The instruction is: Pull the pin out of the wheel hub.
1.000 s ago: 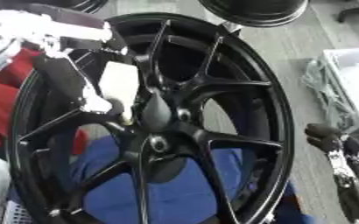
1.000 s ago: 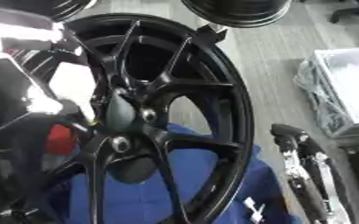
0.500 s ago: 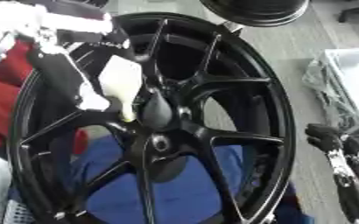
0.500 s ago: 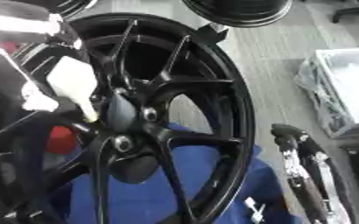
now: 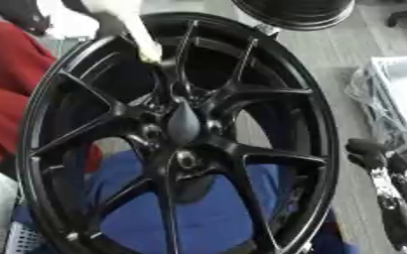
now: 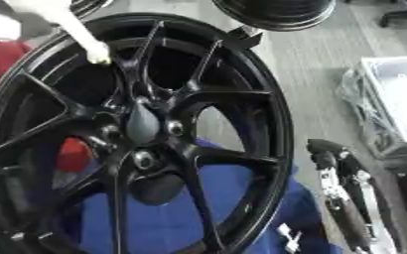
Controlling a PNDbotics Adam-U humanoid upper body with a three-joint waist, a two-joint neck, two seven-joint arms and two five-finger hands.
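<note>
A large black multi-spoke wheel hub (image 5: 241, 94) stands tilted and fills the middle of both views. A dark grey, cone-shaped pin (image 5: 182, 123) sits in the hub's centre, with bolt holes around it. My left hand (image 5: 124, 22) shows as a blurred white shape at the top left, its tip over the upper spokes and well apart from the pin. A white object shows in it. My right hand (image 6: 342, 181), black with silver parts, rests open at the lower right beside the rim and touches nothing.
Blue cloth (image 5: 207, 218) lies under the wheel and a red object (image 5: 7, 89) sits at the left. A second black wheel (image 5: 298, 12) is at the top. A pale crate (image 6: 398, 104) stands on the grey floor at the right, and a white basket (image 5: 20, 238) at the lower left.
My left hand has lifted from beside the hub's centre up to the top left. The pin stays in the hub. The right hand has not moved.
</note>
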